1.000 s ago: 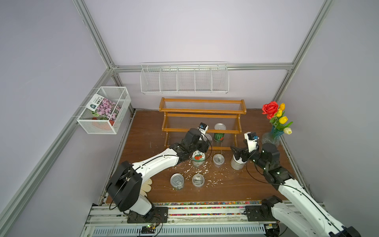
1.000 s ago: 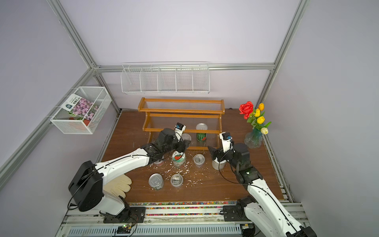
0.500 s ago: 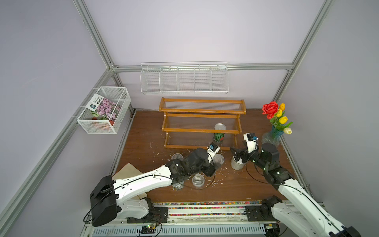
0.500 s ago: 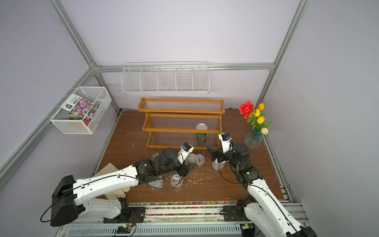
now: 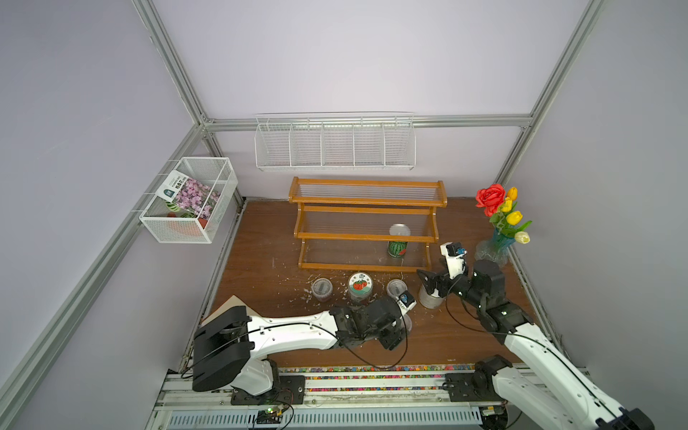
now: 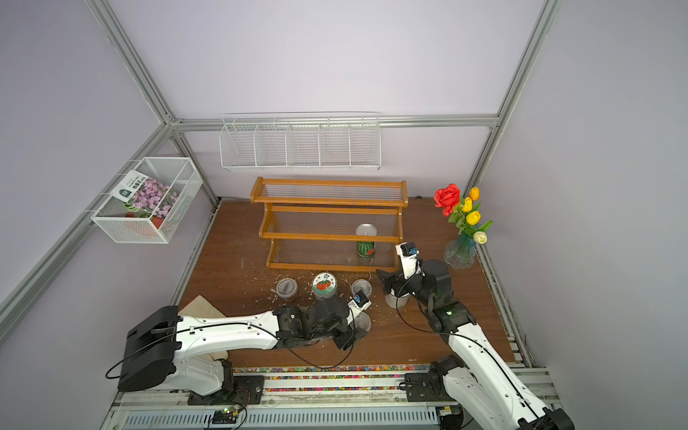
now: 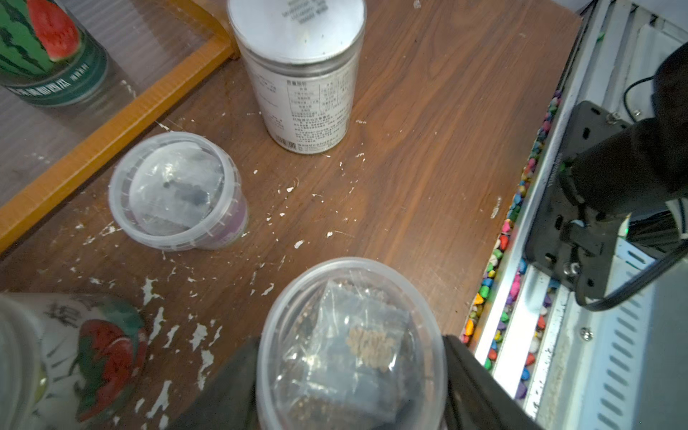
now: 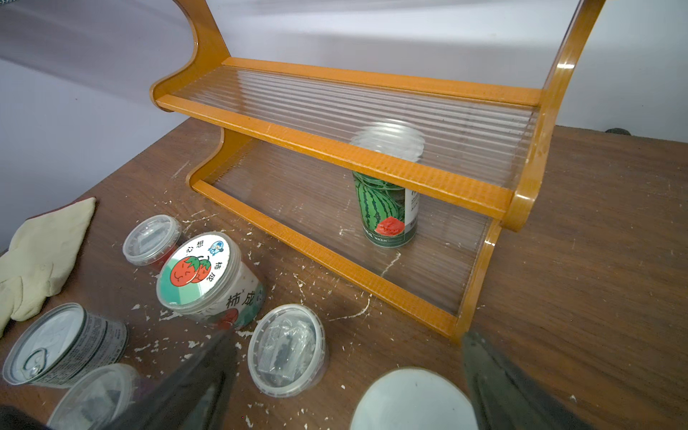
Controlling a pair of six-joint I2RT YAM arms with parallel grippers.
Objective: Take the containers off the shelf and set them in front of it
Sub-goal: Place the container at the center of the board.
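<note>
The orange-brown shelf [image 5: 366, 236] holds only the watermelon-print can [image 5: 397, 247] on its lowest tier. In front of it stand a clear cup [image 5: 322, 288], the red-fruit jar [image 5: 360, 286] and a second clear cup [image 5: 396, 287]. My left gripper [image 7: 350, 357] is shut on a third clear lidded cup [image 7: 353, 335] nearer the table's front, one finger against each side. The arm hides the pull-tab can [image 8: 63, 346] in both top views. My right gripper [image 8: 353, 379] stands open above the white-lidded tin [image 8: 413, 402], which sits nearer one finger.
A glass vase of flowers [image 5: 497, 238] stands at the right, close to my right arm. A pale cloth [image 8: 41, 253] lies at the front left. White flakes litter the table. Wire baskets hang on the left wall [image 5: 190, 201] and the back wall [image 5: 335, 141].
My left arm has swung from the jar by the shelf toward the table's front, and the clear cup in its gripper has moved with it. The right arm has not moved.
</note>
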